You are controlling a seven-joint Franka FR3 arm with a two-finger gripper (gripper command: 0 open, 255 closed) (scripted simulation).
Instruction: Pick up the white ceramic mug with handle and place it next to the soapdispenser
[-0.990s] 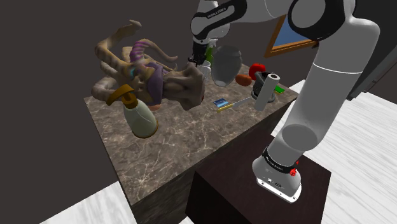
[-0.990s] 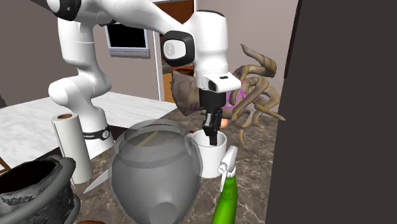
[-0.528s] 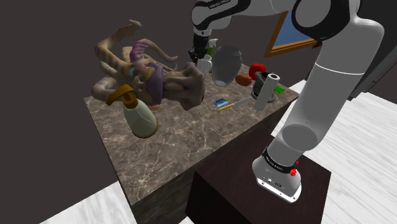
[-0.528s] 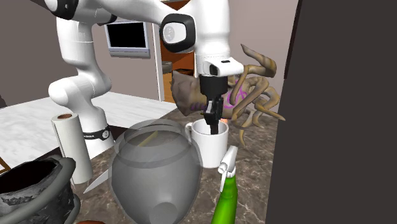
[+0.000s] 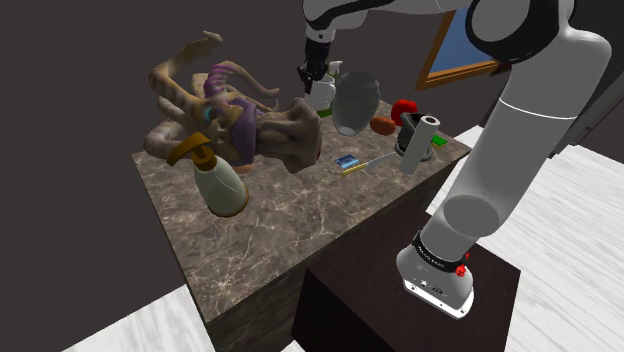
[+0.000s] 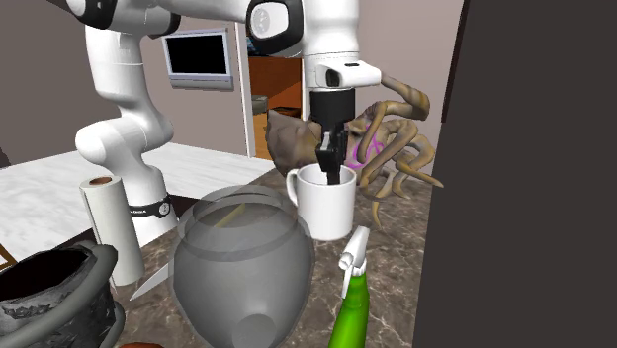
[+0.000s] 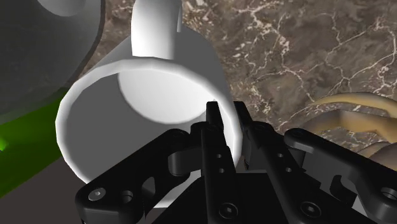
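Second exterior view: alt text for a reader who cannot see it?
A black two-finger pincer grips the rim of a white cylindrical mug with a handle, one finger inside it. Nearer the camera stand a grey translucent round jug and a green spray bottle on a brown marbled counter.

Dark marble counter (image 5: 300, 220) bears dispenser (image 5: 222, 186), figurine (image 5: 240, 125), jug (image 5: 355, 100).
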